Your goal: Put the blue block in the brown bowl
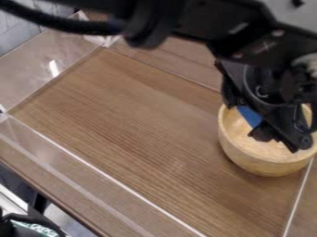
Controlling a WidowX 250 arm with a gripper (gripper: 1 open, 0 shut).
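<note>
A wood-grain table (111, 120) with clear low walls fills the view. At its right side sits the brown bowl (254, 155). Above the bowl's hollow, the black gripper (266, 125) is clenched on the blue block (250, 117).

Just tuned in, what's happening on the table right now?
The robot arm has the blue block clamped in its gripper and holds it over the brown bowl, which sits at the right side of the wooden table. The block is low, around rim height inside the bowl's opening, and not yet released. Whether it touches the bowl's floor cannot be told from this view.
</note>
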